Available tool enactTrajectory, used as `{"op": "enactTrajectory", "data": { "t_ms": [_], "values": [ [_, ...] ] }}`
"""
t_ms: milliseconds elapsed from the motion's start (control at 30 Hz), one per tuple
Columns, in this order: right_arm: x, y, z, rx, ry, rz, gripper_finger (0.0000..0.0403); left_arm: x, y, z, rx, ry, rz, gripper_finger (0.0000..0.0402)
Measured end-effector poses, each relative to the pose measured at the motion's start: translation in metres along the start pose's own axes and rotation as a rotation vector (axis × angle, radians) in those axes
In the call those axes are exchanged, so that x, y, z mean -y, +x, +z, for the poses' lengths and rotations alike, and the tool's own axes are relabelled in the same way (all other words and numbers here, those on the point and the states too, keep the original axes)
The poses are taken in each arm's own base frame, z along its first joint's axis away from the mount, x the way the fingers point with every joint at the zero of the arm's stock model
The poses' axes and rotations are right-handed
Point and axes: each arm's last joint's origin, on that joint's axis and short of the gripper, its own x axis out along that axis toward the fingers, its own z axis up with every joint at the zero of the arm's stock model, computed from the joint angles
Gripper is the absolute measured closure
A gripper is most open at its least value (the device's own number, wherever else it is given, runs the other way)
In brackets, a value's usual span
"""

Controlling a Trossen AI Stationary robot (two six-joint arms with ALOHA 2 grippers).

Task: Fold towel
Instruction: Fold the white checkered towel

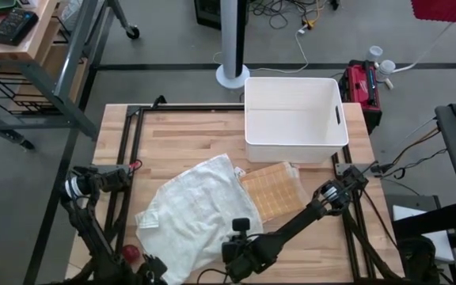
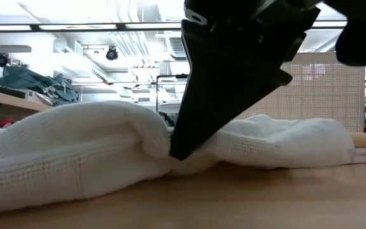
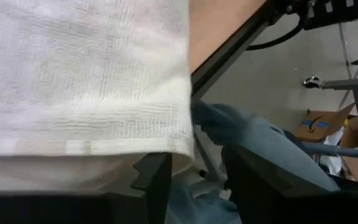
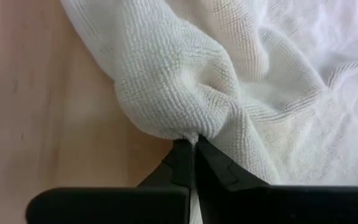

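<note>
From the high view, the rumpled white terry towel (image 1: 192,210) is lying on the near-left part of the wooden bench (image 1: 188,131), one corner draping over a tan woven mat (image 1: 271,190) in front of the empty white plastic bin (image 1: 295,115). My right jaws (image 1: 240,252) are reaching across to the towel's near edge, and my left jaws (image 1: 150,269) are sitting at the bench's near-left edge by the cloth.

Low view: my right jaws are digging into a pucker of towel right at the bench top.

Left wrist view: my left jaws (image 3: 194,180) are standing spread, with the towel hem hanging just over them, nothing clamped.

Right wrist view: my right jaws (image 4: 193,163) are pressed together, pinching a bunched fold of towel.

I reckon I'm grabbing the edge for the first fold; next I need the left side gripping too, then lift and carry the edge over.
</note>
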Motion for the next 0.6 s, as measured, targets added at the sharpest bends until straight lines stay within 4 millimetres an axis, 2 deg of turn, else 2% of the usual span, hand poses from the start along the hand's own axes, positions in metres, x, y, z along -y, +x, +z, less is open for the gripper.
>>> {"op": "enactTrajectory", "data": {
  "t_ms": [233,300,367,433,467,600],
  "values": [
    [0.000,0.000,0.000,0.001,0.000,0.000,0.0403,-0.007,0.016,0.001,0.027,0.001,0.036,0.0277],
    [0.000,0.000,0.000,0.000,0.000,0.000,0.0403,-0.010,0.022,0.000,0.042,0.000,0.046,0.0293],
    [0.000,-0.001,0.000,-0.002,-0.017,-0.001,0.0403,-0.009,0.025,-0.001,0.093,0.032,0.028,0.0328],
    [0.002,-0.006,-0.002,-0.021,-0.033,-0.010,0.0403,-0.001,0.019,-0.002,0.142,0.088,-0.011,0.0377],
    [0.004,-0.010,-0.003,-0.035,-0.038,-0.019,0.0403,0.005,0.012,-0.001,0.159,0.110,-0.022,0.0388],
    [0.011,-0.040,-0.003,-0.023,-0.065,-0.064,0.0403,0.031,-0.027,0.003,0.228,0.210,0.015,0.0397]
  ]
}}
